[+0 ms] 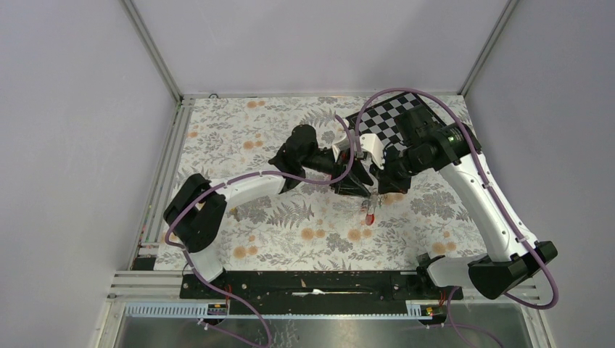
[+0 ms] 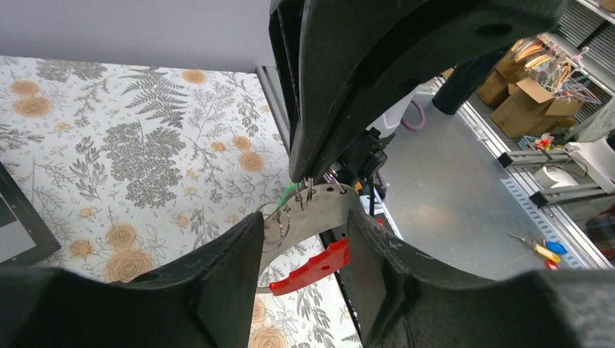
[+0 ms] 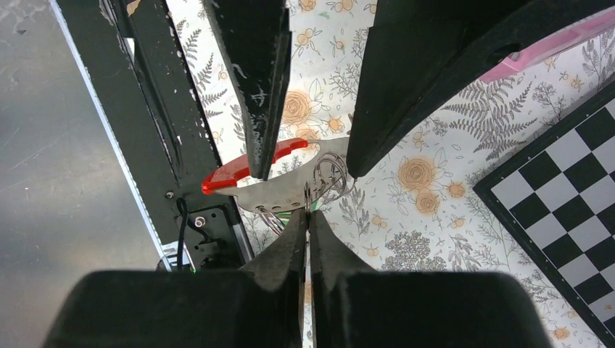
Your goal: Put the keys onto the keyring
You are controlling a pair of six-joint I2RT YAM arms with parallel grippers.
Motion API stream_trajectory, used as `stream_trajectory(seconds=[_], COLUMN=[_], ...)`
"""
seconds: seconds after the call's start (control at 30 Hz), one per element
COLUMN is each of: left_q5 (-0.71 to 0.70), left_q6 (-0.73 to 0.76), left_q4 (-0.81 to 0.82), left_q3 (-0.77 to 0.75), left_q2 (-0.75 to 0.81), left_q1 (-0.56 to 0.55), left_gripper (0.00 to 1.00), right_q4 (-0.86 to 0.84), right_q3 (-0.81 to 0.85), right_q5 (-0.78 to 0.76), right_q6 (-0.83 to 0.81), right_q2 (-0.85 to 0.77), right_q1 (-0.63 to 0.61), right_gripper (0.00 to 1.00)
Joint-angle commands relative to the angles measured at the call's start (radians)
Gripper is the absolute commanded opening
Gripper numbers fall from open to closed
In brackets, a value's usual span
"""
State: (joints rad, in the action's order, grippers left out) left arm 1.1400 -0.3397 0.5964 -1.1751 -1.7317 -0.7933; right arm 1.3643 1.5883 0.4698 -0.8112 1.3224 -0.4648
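Note:
The keyring [image 2: 319, 214] is a grey plate with a red curved bar [image 2: 312, 268], held in the air above the floral table. My left gripper [image 2: 304, 232] spans it, one finger on the grey side and the other at the red bar's end, closing on it. Small wire split rings [image 2: 275, 225] hang through holes in the plate. My right gripper [image 3: 307, 214] is shut on one thin split ring [image 3: 307, 197] at the plate's edge. In the top view both grippers [image 1: 348, 181] [image 1: 381, 181] meet mid-table, with the red bar [image 1: 369, 216] below them.
A black-and-white checkerboard [image 1: 395, 119] lies at the back right, close behind the right arm. A pink object [image 3: 551, 43] shows behind the left gripper's finger. A black rail [image 1: 312, 283] runs along the table's near edge.

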Motion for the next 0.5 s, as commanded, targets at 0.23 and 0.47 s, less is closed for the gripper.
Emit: stream_trajectory(seconds=[0.23, 0.47], left_q5=[0.008, 0.007], left_q6=[-0.065, -0.074], left_q4=[0.141, 0.14], left_q3=[0.002, -0.006], left_q2=[-0.015, -0.02], left_q1=[-0.023, -0.032], left_gripper=[0.38, 0.34], right_q4=[-0.023, -0.039], right_q3=[-0.023, -0.025], right_q5=[0.051, 0.055], right_q6=[0.016, 0.027], right_q2=[-0.015, -0.021], right_q1=[-0.009, -0.01], right_gripper=[0.0, 0.0])
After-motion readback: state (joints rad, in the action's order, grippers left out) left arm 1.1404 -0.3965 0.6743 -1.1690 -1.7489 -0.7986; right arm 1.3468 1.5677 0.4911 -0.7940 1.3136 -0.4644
